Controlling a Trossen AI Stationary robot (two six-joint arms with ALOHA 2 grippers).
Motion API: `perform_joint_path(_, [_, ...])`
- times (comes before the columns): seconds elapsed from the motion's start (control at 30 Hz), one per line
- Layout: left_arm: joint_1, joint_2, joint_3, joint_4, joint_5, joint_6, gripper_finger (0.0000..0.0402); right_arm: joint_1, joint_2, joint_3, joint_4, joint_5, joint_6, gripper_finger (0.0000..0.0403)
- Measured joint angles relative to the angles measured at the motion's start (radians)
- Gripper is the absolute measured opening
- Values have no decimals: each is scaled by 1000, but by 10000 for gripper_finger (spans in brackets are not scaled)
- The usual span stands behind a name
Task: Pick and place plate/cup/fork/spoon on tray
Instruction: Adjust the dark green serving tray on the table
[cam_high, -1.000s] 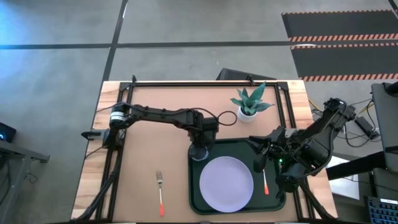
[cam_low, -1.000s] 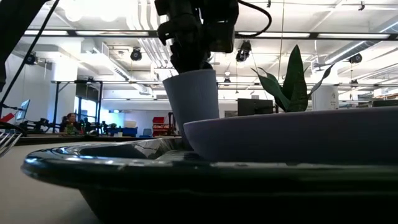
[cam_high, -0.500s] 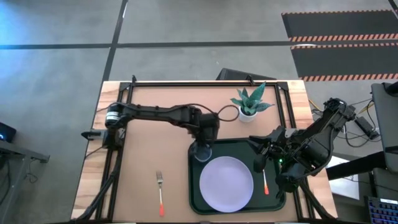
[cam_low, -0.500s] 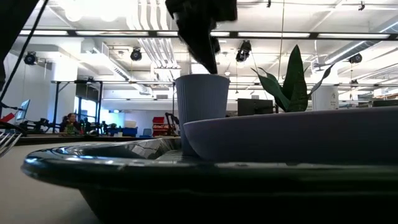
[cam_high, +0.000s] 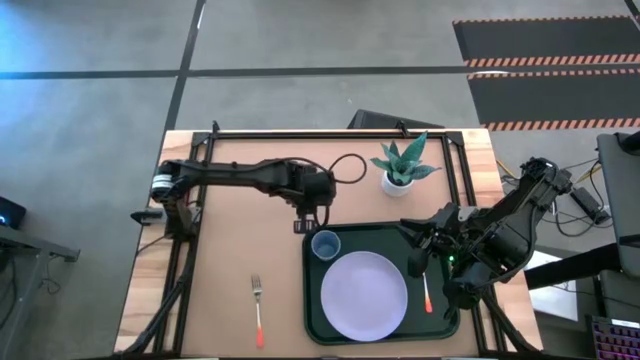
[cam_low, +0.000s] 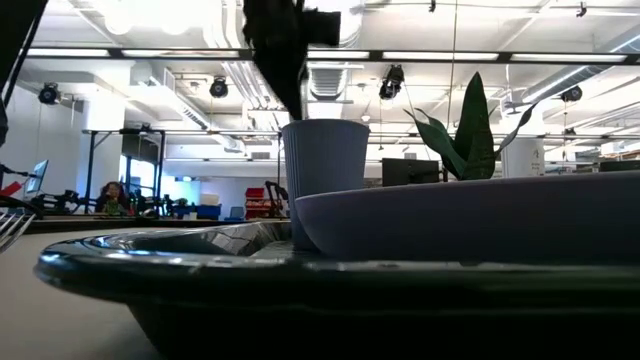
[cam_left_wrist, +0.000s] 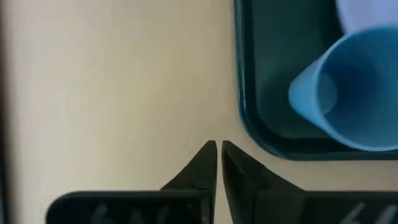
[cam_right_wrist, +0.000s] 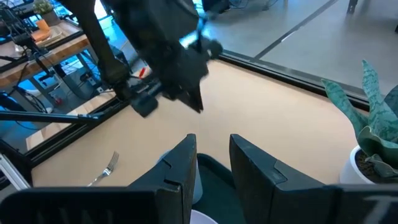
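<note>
The tray (cam_high: 315, 310) lies on the table's (cam_high: 225, 260) right half, its far-left corner occupied by the cup (cam_high: 325, 244), which a second ago was gripped there and now stands free. The plate (cam_high: 364, 294) fills the tray centre; the spoon (cam_high: 427, 295) lies along its right rim. The fork (cam_high: 258, 312) lies on open tabletop left of the tray. The left gripper (cam_high: 303, 222) has withdrawn off the tray's corner, fingers closed, empty. The right gripper (cam_high: 412, 250) hangs part-open, empty, over the tray's right edge. No legible writing.
</note>
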Motion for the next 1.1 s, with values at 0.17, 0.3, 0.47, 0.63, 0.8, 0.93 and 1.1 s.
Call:
perform_joint_path(0.17, [22,0,-190,112,127,-75,0,0,0,0,1,-1,-1,86])
perform_joint_path(0.3, [36,0,-301,216,219,-121,0,0,0,0,3,-1,-1,86])
perform_joint_path(0.47, [41,-3,-362,324,369,-170,0,0,0,0,5,-1,0,86])
perform_joint_path(0.63, [41,1,-362,346,402,-190,0,0,0,0,16,-1,0,86])
perform_joint_path(0.8, [41,30,-362,379,416,-191,0,0,0,0,15,-1,-2,86])
perform_joint_path(0.93, [45,51,-362,386,415,-190,0,0,0,0,15,-1,-3,86])
perform_joint_path(1.1, [46,84,-362,405,411,-187,0,0,0,0,15,0,-10,86])
